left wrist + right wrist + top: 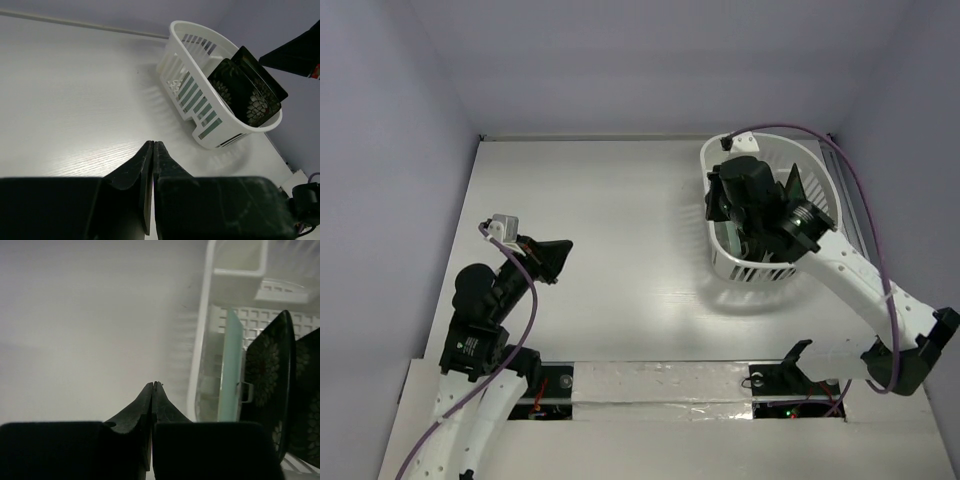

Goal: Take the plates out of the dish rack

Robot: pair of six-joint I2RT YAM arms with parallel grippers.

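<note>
The white dish rack [760, 141] stands at the right of the table. It holds an upright pale mint-green plate [231, 365] and dark floral plates [265, 365] behind it. The floral plates also show in the left wrist view [245, 95], leaning inside the rack [192, 85]. My right gripper [718, 200] is shut and empty, hovering just over the rack's left rim [200, 340]; its tips [153, 385] are left of the mint plate. My left gripper [563, 252] is shut and empty over the table's left part, well away from the rack; its tips show in its wrist view [153, 144].
The rack's small corner compartment [237, 260] is at its far end. Bare white tabletop [610, 200] lies between the arms. Grey walls enclose the table at the back and sides. A purple cable [865, 190] arcs past the rack's right side.
</note>
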